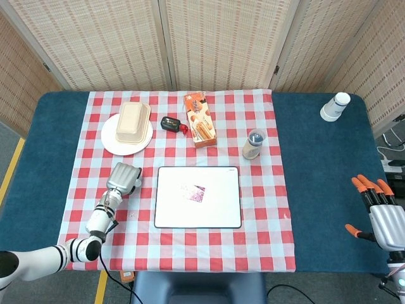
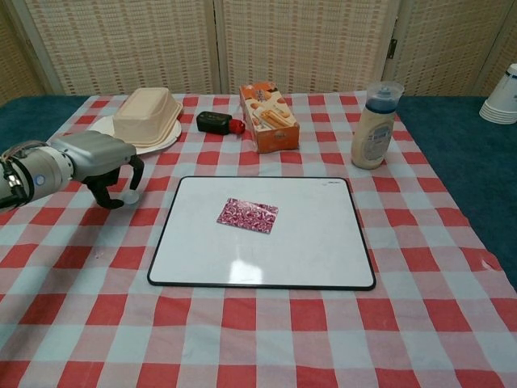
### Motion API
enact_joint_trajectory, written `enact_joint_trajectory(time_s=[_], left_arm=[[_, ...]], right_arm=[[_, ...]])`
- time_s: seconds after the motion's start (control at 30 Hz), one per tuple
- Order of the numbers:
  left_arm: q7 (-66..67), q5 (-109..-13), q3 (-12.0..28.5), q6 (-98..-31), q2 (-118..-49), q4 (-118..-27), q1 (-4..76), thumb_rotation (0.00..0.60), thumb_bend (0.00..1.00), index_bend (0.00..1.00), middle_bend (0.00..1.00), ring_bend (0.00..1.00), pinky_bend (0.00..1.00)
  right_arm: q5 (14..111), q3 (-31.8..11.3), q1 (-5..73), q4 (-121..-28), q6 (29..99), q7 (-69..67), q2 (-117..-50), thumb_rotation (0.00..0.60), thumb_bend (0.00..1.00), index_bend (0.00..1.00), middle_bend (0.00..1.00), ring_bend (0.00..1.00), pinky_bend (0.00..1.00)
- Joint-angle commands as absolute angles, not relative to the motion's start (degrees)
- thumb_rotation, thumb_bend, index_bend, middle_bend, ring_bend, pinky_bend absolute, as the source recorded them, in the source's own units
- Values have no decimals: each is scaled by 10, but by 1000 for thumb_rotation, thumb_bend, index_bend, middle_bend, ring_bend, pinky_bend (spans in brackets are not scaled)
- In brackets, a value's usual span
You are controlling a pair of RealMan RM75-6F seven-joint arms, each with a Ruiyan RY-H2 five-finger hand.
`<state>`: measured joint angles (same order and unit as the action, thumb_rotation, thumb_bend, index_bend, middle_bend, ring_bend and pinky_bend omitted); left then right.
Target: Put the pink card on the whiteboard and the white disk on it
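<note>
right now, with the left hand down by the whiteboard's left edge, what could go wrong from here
1. The left hand arches over the white disk, fingertips around it. The disk looks small and flat on the tablecloth, so a pinch could slip or bunch the cloth.
2. The pink card lies loose on the whiteboard; a sweeping hand might nudge it when placing the disk.
3. The plate sits just behind the hand and could be bumped on lifting.

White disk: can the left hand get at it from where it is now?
Probably yes. The left hand is arched right over the white disk, fingers down around it, on open cloth left of the whiteboard. Nothing blocks it; whether it already grips is unclear.
</note>
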<state>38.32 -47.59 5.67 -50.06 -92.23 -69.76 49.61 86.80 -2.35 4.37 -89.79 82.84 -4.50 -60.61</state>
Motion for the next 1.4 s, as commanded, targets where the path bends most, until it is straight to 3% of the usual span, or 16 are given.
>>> enact_joint_trajectory(time_s=[0.03, 0.33, 0.57, 0.97, 1.4], left_arm=[[385, -478, 62, -506, -913, -711, 498, 600, 327, 500, 1000, 1000, 1000], [394, -461, 84, -523, -890, -798, 509, 600, 327, 511, 1000, 1000, 1000], [422, -444, 101, -536, -921, -851, 540, 600, 327, 512, 1000, 1000, 1000], [465, -375, 120, -516, -1013, -791, 611, 600, 327, 509, 1000, 1000, 1000], [462, -357, 124, -512, -1040, -759, 638, 600, 327, 513, 1000, 1000, 1000]], right_arm=[[867, -24, 44, -898, 828, -46, -606, 600, 53, 66, 26, 0, 53], [873, -22, 41, -901, 835, -47, -604, 600, 53, 66, 26, 0, 53], [884, -20, 39, -898, 842, -57, -602, 600, 54, 60, 26, 0, 53], [883, -21, 33, -893, 853, -88, -591, 600, 53, 67, 26, 0, 53], [879, -22, 32, -889, 852, -102, -588, 600, 53, 67, 26, 0, 53]])
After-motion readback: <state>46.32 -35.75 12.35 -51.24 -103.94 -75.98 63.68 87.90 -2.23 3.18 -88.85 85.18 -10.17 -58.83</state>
